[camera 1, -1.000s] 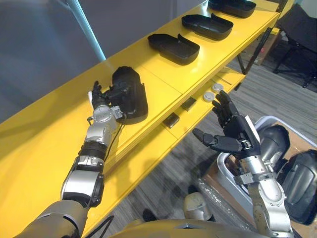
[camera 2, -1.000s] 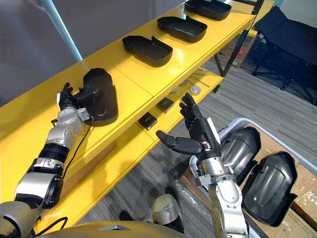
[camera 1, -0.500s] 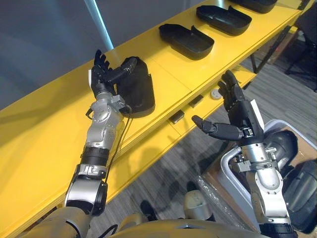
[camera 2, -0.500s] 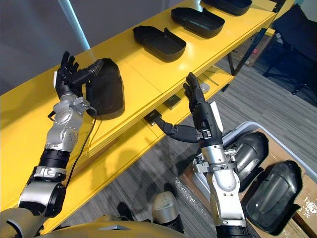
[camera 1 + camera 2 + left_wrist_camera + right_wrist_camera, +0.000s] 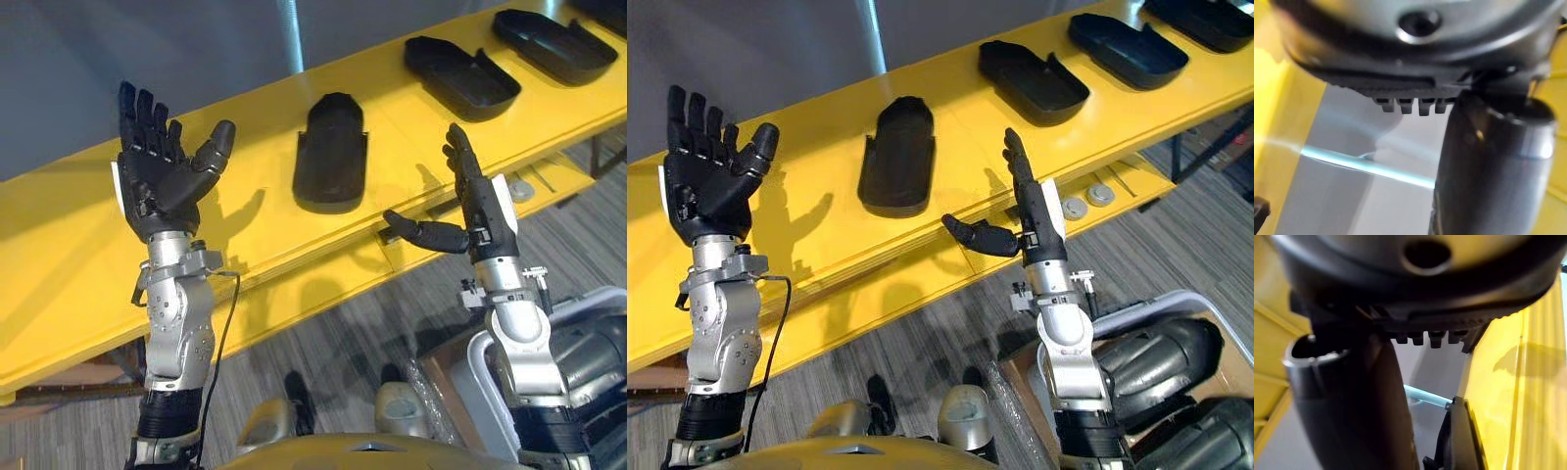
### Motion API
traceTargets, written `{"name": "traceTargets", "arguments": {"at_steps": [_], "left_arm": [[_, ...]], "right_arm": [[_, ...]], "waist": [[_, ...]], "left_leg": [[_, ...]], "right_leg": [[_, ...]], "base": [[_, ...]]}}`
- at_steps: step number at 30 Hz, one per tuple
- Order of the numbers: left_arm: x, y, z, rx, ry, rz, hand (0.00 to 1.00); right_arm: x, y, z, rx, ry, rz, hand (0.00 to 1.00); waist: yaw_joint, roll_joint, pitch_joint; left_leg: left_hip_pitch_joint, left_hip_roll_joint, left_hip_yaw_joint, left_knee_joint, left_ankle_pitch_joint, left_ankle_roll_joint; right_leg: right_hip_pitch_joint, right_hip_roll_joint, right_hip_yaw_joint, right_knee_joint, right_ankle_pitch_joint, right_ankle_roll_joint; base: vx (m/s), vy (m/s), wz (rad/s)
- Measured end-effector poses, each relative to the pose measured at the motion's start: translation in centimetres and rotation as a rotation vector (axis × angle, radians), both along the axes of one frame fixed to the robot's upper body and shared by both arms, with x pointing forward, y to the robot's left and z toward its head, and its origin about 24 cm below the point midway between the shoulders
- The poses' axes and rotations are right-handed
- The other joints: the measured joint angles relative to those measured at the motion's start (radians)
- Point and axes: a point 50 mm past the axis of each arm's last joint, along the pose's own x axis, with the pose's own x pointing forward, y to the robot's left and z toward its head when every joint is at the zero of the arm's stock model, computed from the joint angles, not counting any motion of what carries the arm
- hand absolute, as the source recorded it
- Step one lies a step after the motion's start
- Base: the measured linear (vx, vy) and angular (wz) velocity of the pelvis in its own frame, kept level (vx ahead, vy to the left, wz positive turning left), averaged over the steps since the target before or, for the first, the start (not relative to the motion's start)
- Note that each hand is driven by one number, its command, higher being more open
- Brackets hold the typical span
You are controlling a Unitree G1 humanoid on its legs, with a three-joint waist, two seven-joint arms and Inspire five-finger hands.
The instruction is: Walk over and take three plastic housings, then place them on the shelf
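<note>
Several black plastic housings lie in a row on the yellow shelf (image 5: 245, 211). The nearest housing (image 5: 331, 152) lies hollow side up, and two more housings (image 5: 460, 64) (image 5: 554, 31) sit further right with their hollow sides up. My left hand (image 5: 162, 171) is raised in front of the shelf, left of the nearest housing and apart from it, open and holding nothing. My right hand (image 5: 475, 211) is upright and open just below and right of that housing, thumb stretched out, also holding nothing. More dark housings (image 5: 1156, 357) lie in a bin at the lower right.
A lower yellow shelf (image 5: 1117, 186) carries two small round discs (image 5: 1087, 201). A grey wall (image 5: 196, 49) stands behind the shelf. The pale bin (image 5: 490, 392) sits on the grey carpet beside my right arm.
My left hand has let go of the nearest housing and lifted away to the left, fingers spread. The housing stays on the shelf. The camera has shifted, and the right hand has risen a little.
</note>
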Motion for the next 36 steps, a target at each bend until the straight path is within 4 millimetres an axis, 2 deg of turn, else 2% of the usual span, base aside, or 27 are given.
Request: {"name": "traceTargets", "arguments": {"at_steps": [4, 8, 11, 13, 19, 26, 36], "left_arm": [[-0.2, -0.1, -0.2, 0.041, 0.006, -0.001, 1.00], [-1.0, 0.3, -1.8, 0.050, 0.075, 0.005, 1.00], [-1.7, 0.6, -3.0, 0.061, 0.126, 0.000, 1.00], [-2.0, 0.6, -3.5, 0.073, 0.145, -0.012, 1.00], [-2.9, 0.9, -4.6, 0.093, 0.188, -0.028, 1.00], [-3.5, 0.9, -5.4, 0.098, 0.217, -0.045, 1.00], [-3.6, 0.3, -6.3, 0.110, 0.260, -0.103, 1.00]], "right_arm": [[0.8, 0.5, 1.0, -0.070, -0.029, -0.006, 1.00], [1.2, 0.7, 0.8, -0.151, 0.001, 0.006, 1.00], [1.8, 0.5, 0.4, -0.150, 0.035, -0.005, 1.00], [1.9, 0.5, 0.2, -0.151, 0.052, -0.010, 1.00], [2.5, 0.9, 0.3, -0.171, 0.077, 0.010, 1.00], [3.1, -0.1, -1.7, -0.211, 0.162, -0.098, 1.00], [3.8, -0.4, -1.9, -0.226, 0.149, -0.237, 1.00]], "waist": [[0.017, -0.002, 0.018], [0.023, -0.007, 0.039], [0.034, -0.012, 0.047], [0.050, -0.012, 0.048], [0.067, -0.013, 0.049], [0.082, -0.013, 0.049], [0.090, -0.013, 0.049]], "left_leg": [[-0.027, 0.001, -0.014, 0.036, -0.010, 0.003], [-0.048, 0.007, -0.018, 0.075, -0.028, 0.003], [-0.063, 0.014, -0.028, 0.094, -0.033, 0.003], [-0.065, 0.014, -0.030, 0.101, -0.037, 0.001], [-0.069, 0.015, -0.050, 0.103, -0.038, 0.001], [-0.063, 0.015, -0.061, 0.101, -0.037, 0.001], [-0.042, 0.014, -0.064, 0.059, -0.008, -0.006]], "right_leg": [[-0.004, -0.002, -0.013, 0.003, 0.003, -0.002], [-0.005, 0.000, -0.016, 0.006, 0.003, -0.002], [-0.007, 0.002, -0.024, 0.008, 0.003, -0.002], [-0.005, 0.005, -0.026, 0.008, 0.002, -0.003], [0.004, 0.006, -0.047, 0.010, -0.001, -0.009], [0.019, 0.004, -0.061, 0.009, -0.002, -0.009], [0.027, 0.005, -0.071, 0.010, -0.002, -0.009]], "base": [[-0.04, 0.006, 0.09], [-0.02, 0.009, 0.02], [-0.02, -0.001, 0.08], [0.00, 0.000, 0.00], [-0.01, -0.008, 0.09], [-0.01, 0.000, 0.05], [-0.02, -0.008, 0.03]]}}
